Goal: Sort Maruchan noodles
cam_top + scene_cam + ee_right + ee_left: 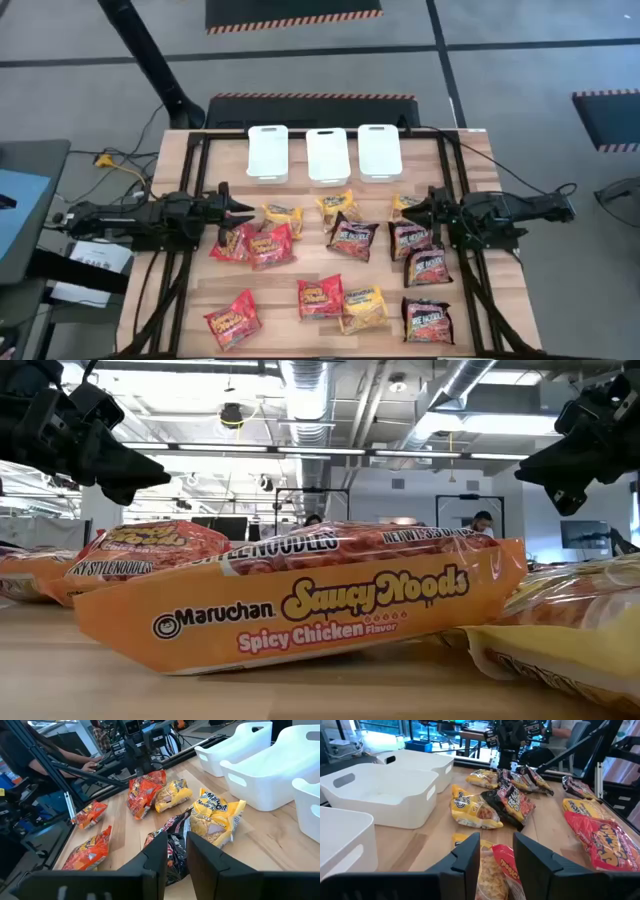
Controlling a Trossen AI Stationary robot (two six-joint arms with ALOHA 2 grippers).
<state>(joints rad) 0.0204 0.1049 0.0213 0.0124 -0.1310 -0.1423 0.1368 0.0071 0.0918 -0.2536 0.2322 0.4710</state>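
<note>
From the overhead view you get the whole layout: the noodle packets (pixel 325 265) lie scattered over the near and middle part of the wooden table (pixel 200 300), and three white trays (pixel 326 154) stand side by side along the far edge. This view shows you both arms at once, the left gripper (pixel 243 209) over the left part of the spread and the right gripper (pixel 412 214) over the right part, each pointing toward the middle. The table-height view gives you what the overhead cannot: an orange packet (pixel 300 605) close up, labelled Maruchan Saucy Noods Spicy Chicken, with both grippers hanging clear above the packets. The left wrist view shows you that arm's fingers (pixel 470 855) standing a little apart with nothing clamped, above a red and yellow packet (pixel 495 870), with a yellow packet (pixel 472 810) and a dark packet (pixel 512 802) ahead. The right wrist view shows you its fingers (pixel 157 850) likewise a little apart and holding nothing, above a dark packet (pixel 172 845), with a yellow packet (pixel 215 817) just beside it and red packets (pixel 145 792) beyond. The table is light wood planking inside a dark frame (pixel 195 150). Around it you see grey floor with striped mats (pixel 293 14); the table-height view shows a room with exposed ceiling ducts (pixel 310 390) and a person (pixel 483 520) in the background. Both wrist views show the trays empty.
</note>
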